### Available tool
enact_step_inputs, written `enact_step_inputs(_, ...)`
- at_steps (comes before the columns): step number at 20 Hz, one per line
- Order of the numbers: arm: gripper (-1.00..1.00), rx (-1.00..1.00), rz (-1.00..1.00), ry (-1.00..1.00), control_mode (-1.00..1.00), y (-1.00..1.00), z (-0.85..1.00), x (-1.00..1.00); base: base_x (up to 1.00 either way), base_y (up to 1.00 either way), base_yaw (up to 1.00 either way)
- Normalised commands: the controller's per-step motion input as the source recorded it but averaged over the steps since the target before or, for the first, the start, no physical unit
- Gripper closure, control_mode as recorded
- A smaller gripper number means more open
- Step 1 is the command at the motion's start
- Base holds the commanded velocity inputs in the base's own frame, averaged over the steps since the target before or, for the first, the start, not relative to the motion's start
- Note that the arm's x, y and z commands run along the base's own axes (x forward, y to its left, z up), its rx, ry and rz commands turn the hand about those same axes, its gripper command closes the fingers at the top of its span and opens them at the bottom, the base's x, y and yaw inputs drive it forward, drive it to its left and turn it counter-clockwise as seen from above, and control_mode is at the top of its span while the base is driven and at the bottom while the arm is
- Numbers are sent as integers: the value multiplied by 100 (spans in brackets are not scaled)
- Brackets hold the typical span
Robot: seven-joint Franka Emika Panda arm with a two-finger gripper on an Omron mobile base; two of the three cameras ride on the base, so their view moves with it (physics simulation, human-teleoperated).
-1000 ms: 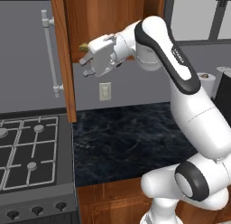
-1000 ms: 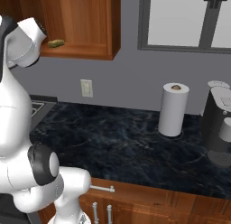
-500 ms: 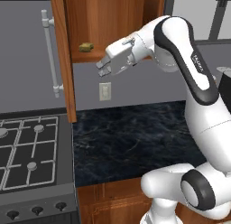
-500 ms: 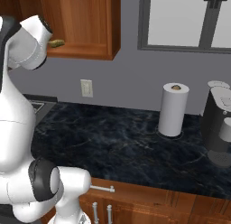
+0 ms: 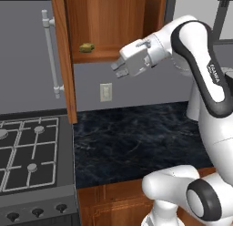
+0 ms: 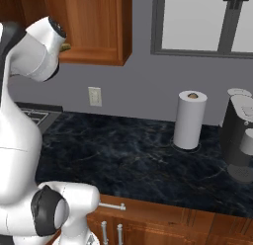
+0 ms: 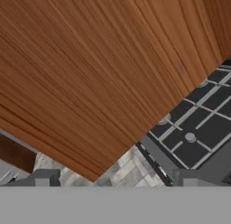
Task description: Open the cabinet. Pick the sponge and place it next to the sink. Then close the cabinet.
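Jaws spread wide, holding nothing. Gripper (image 5: 119,69) at upper centre of left base view, just below cabinet (image 5: 113,24) floor edge, pointing left toward open door (image 5: 64,61). Arm arches from lower right, elbow high at upper right, wrist bent down-left. One sponge (image 5: 87,48), upper left of centre, on cabinet floor, left of gripper, apart from it. Several door handles (image 5: 50,54). One outlet (image 5: 105,92). One stove (image 5: 28,152), lower left. One paper towel roll (image 6: 190,119), right of centre in right base view.
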Motion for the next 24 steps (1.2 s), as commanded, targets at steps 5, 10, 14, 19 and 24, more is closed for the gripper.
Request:
enact_step_inputs(5, -100, -15, -20, 0, -100, -27, 0, 0, 0, 0, 0)
enact_step_inputs(10, -100, -21, -22, 0, -100, -30, 0, 0, 0, 0, 0)
enact_step_inputs(14, -100, -21, -24, 0, -100, -36, -2, 0, 0, 0, 0)
enact_step_inputs(19, -100, -18, -23, 0, -100, -37, -1, 7, 0, 0, 0)
enact_step_inputs(24, -100, -3, -13, 0, -100, -4, 0, 17, 0, 0, 0)
